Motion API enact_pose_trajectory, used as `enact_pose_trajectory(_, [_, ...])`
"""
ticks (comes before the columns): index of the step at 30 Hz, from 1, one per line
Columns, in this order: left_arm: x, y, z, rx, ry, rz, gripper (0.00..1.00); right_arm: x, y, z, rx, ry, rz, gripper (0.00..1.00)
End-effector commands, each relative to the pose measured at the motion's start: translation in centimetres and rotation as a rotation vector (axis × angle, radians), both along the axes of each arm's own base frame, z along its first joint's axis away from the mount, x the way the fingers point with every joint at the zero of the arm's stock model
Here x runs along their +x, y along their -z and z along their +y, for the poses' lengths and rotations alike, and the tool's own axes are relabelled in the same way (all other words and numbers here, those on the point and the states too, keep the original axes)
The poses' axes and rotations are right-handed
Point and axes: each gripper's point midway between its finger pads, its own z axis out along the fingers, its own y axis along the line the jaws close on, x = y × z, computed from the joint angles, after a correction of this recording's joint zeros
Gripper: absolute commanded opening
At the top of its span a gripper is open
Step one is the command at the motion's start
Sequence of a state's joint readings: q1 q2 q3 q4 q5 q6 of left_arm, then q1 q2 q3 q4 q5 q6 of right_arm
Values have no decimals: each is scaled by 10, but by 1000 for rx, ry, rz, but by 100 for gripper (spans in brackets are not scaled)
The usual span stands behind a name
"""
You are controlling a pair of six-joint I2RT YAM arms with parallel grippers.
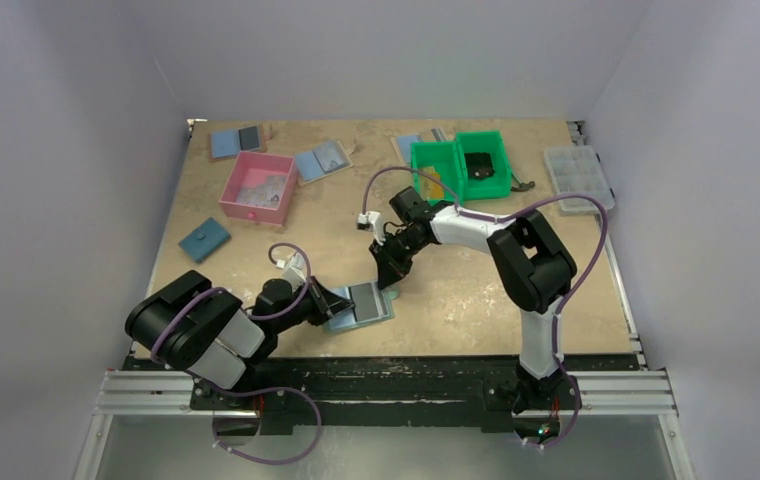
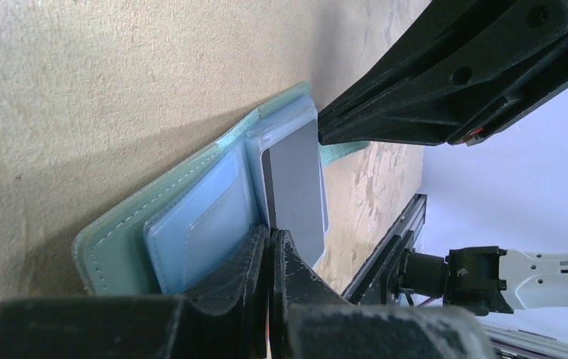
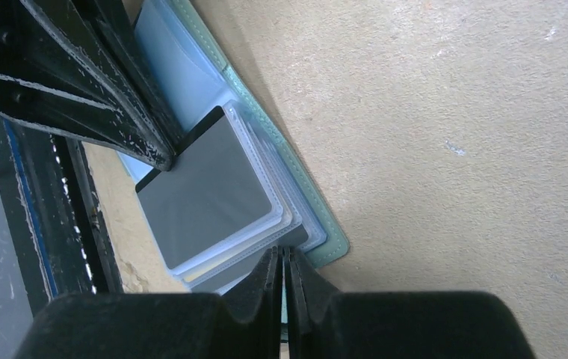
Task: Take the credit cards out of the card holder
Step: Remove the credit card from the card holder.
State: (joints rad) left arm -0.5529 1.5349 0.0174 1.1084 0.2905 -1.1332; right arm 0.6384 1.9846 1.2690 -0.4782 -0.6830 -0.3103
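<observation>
Card holder (image 1: 364,303), a grey-green bifold, lay open at the beige table's (image 1: 476,290) near edge, pinched by the left gripper (image 2: 270,243), jaws shut. The right gripper (image 3: 282,258), jaws nearly closed, touched its far edge. It needed firm pinning.

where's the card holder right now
Top view: the card holder lies open near the front edge of the table, left of centre, between the left gripper on its left and the right gripper at its far corner.
</observation>
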Motion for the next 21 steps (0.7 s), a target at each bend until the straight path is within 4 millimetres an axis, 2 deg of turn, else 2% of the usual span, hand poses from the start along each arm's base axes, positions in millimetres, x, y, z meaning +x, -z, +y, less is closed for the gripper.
enact_pose_trajectory(1, [-8,4,4,24,40,-7,0,7,32,-22,-137,17,-34,12])
enact_pose_trajectory(21, [-12,12,8,48,59,14,0,7,33,-23,-140,16,-33,13])
